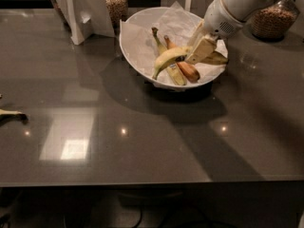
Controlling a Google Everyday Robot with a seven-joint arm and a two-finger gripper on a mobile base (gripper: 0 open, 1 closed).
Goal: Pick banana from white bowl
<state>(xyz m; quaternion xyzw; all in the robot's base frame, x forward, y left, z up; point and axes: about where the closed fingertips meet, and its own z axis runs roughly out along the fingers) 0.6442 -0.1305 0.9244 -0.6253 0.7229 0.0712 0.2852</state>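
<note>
Camera view: gripper (196,52) over white bowl (135,44), w/ banana (167,59) gripped by its middle.

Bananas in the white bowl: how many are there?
3: a pale-yellow banana at the claw, a slim greenish one under it, an orange-brown one beside. The claw may hide more.

The desk (156,141) is dark grey and glossy, with patches of ceiling light mirrored on it. Toward the back, right of middle, stands the white bowl (130,56), casting a broad shadow forward. Behind it to the left stands a glass jar (116,4) of grain, just beside a white folded stand (78,15). A second jar (273,20) stands at the far right. A banana's end (9,114) lies at the left edge. The tool (197,56) hangs over the bowl's right side.
</note>
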